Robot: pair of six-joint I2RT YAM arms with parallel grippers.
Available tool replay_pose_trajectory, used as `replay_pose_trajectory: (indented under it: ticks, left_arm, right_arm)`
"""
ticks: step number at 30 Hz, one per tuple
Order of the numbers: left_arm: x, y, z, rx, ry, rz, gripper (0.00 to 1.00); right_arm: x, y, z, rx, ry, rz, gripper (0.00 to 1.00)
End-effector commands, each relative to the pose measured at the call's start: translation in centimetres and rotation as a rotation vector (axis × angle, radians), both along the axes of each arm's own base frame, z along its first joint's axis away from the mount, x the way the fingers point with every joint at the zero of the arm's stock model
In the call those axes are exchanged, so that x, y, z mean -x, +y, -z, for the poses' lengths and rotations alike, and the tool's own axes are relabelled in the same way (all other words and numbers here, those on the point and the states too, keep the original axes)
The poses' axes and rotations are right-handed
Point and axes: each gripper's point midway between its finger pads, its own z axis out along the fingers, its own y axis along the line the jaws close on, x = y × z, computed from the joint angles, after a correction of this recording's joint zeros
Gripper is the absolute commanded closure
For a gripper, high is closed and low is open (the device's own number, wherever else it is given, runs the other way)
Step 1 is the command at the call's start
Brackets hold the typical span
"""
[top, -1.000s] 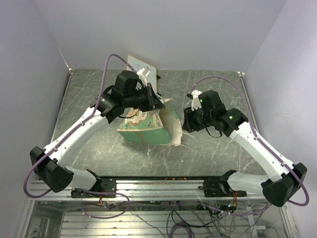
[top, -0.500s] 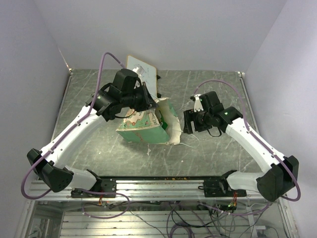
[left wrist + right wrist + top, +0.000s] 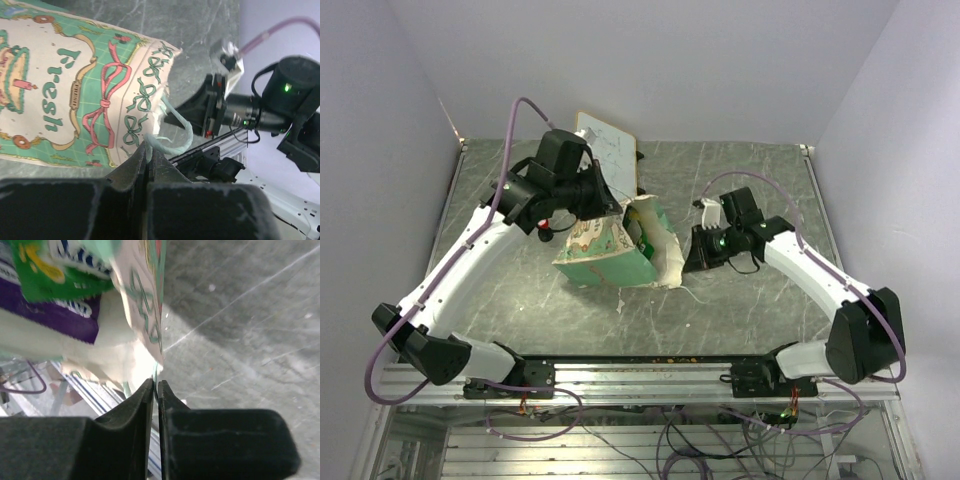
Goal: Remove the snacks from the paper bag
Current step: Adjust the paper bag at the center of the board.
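Left wrist view: left claw point(image 3: 150, 149) grips the paper bag point(image 3: 75, 90) by its string; right claw point(image 3: 155, 388) closes on a thin string at its mouth, snacks point(image 3: 47, 270) showing inside

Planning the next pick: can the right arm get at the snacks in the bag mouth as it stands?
Probably not yet. The right gripper is closing on a thin string at the paper bag's mouth, so it must let go first. The snacks lie uncovered just inside that mouth.

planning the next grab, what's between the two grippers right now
The open mouth of the paper bag, snacks showing inside, lies between the left gripper and the right gripper; the top view shows it.
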Motion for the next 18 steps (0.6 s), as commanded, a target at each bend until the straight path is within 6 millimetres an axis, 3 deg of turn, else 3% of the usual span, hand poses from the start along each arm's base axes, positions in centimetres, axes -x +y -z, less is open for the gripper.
replay_pose_trajectory:
  ticks: [1, 3, 6, 15, 18]
  left_arm:
    - [-0.7, 2.3, -0.9, -0.01, 0.004, 0.045, 0.93]
    - [-0.8, 2.3, -0.5, -0.008, 0.024, 0.09, 0.93]
    - [-0.5, 2.4, -0.4, -0.024, 0.03, 0.127, 0.93]
    - [-0.2, 0.7, -4.4, 0.097, -0.015, 0.173, 0.93]
    - [0.4, 0.5, -3.9, 0.13, 0.009, 0.16, 0.93]
  right_arm:
    - [3.3, 1.4, -0.5, -0.109, 0.05, -0.018, 0.94]
    - [4.1, 2.3, -0.5, -0.113, 0.069, -0.024, 0.99]
    - [5.3, 4.3, -0.7, -0.103, 0.073, -0.046, 1.0]
    - [9.2, 11.1, -3.9, -0.244, 0.104, -0.137, 1.0]
    - [10.2, 11.6, -3.6, -0.181, 0.082, -0.154, 1.0]
